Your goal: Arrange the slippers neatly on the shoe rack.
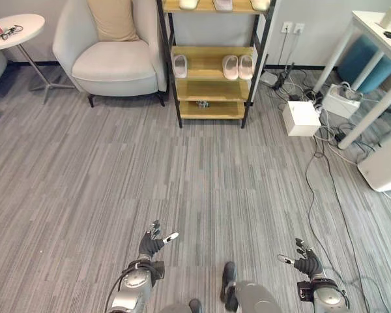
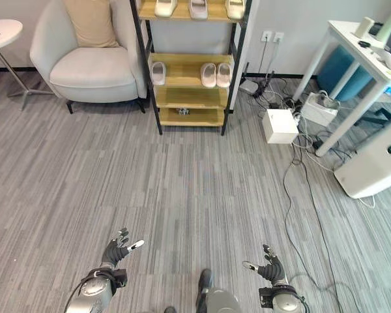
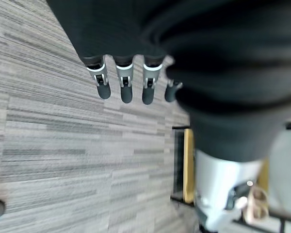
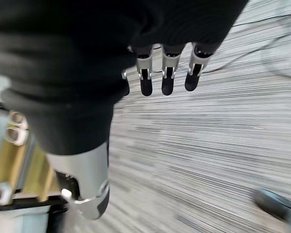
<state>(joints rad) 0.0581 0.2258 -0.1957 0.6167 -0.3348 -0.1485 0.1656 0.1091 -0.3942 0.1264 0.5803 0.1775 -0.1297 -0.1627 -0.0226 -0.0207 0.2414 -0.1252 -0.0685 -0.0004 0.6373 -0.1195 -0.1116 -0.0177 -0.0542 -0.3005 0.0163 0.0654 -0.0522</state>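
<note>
Nearest the robot, the left hand (image 1: 152,244) and the right hand (image 1: 304,260) hover well above the grey striped carpet floor (image 1: 182,176), well apart from each other, each with its fingers spread and relaxed and its thumb held out to the side; neither holds anything. In the left wrist view the dark fingertips (image 3: 126,92) hang straight in a row above bare carpet, and the right wrist view shows the same of the right hand's fingertips (image 4: 167,86). Farther off, by the back wall, stands the black-framed shoe rack with light wooden shelves (image 1: 212,65). On its middle shelf lies a single pale pink slipper (image 1: 180,65) at the left end, and a pair of pale pink slippers (image 1: 238,66) side by side, touching, toward the right end. The shelf above carries three more pale slippers (image 2: 197,8) in a row. A small dark object (image 1: 202,104) sits on the lowest shelf; what it is cannot be told. Left of the rack stands a cream upholstered armchair (image 1: 111,52) with a tan cushion (image 1: 113,18). On the floor to the rack's right sits a white box (image 1: 300,118) among loose cables.
</note>
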